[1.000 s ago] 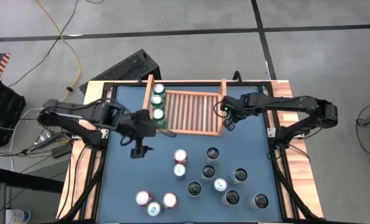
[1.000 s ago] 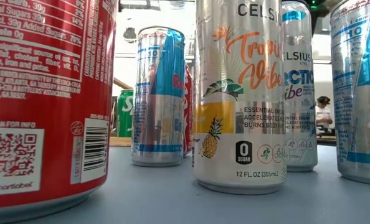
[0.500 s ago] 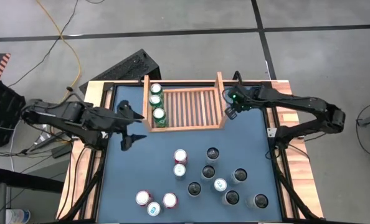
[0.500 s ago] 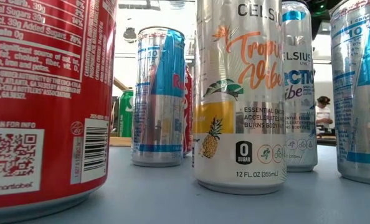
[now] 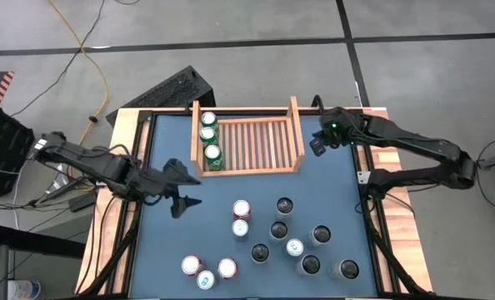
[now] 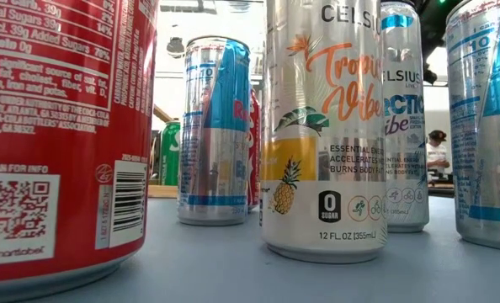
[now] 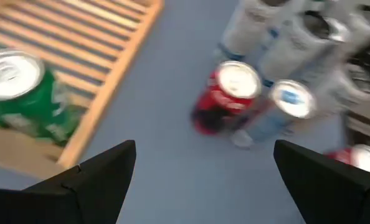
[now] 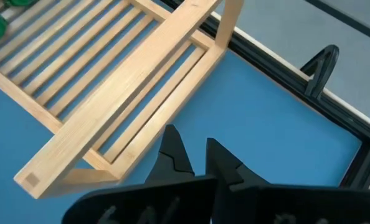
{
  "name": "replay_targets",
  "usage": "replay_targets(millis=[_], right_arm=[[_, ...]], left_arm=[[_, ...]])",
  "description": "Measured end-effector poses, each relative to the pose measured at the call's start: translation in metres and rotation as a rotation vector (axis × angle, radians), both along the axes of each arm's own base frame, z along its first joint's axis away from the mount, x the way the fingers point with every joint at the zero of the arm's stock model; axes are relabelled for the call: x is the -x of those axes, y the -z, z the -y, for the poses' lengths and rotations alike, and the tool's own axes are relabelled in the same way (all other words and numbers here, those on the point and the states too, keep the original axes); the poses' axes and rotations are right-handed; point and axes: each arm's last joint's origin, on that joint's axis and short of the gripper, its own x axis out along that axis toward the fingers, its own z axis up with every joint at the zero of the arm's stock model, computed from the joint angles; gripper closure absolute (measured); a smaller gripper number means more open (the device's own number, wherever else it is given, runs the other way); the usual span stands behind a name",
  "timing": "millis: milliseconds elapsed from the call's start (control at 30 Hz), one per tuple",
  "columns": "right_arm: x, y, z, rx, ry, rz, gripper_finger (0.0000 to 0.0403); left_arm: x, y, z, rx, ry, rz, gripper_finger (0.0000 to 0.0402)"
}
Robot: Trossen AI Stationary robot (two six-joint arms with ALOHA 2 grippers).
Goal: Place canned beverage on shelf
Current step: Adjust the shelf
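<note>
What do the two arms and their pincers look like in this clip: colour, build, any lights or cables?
Both arms are matte black, built of slim jointed segments. The left pincer has two broad, flat black fingers. The right pincer has narrower, pointed black fingers, and a small green light glows near its wrist. No markings are legible.

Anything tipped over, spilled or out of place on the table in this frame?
Nothing stands out. Three cans stand upright in a row at the left end of the shelf, which sits square, and the loose cans on the blue table are all upright, no spills.
</note>
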Motion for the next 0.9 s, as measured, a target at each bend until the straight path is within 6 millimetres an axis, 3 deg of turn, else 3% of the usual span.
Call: replay_targets(millis=[267,700,900], right_arm=[[-0.001,0.001,0.000,0.006,-0.019,-0.018,0.0403],[-0.008,0.010,0.003,-0.015,-0.036,-0.088,0.0403],[-0.007,0.011,0.003,-0.018,-0.036,-0.095,0.0403]], left_arm=[[0.003,0.040,-0.005,-0.098,-0.160,-0.066,0.0034],[0.006,0.069,-0.021,-0.309,-0.144,-0.175,0.0034],[-0.002,0.074,-0.026,-0.275,-0.055,-0.080,0.0034]])
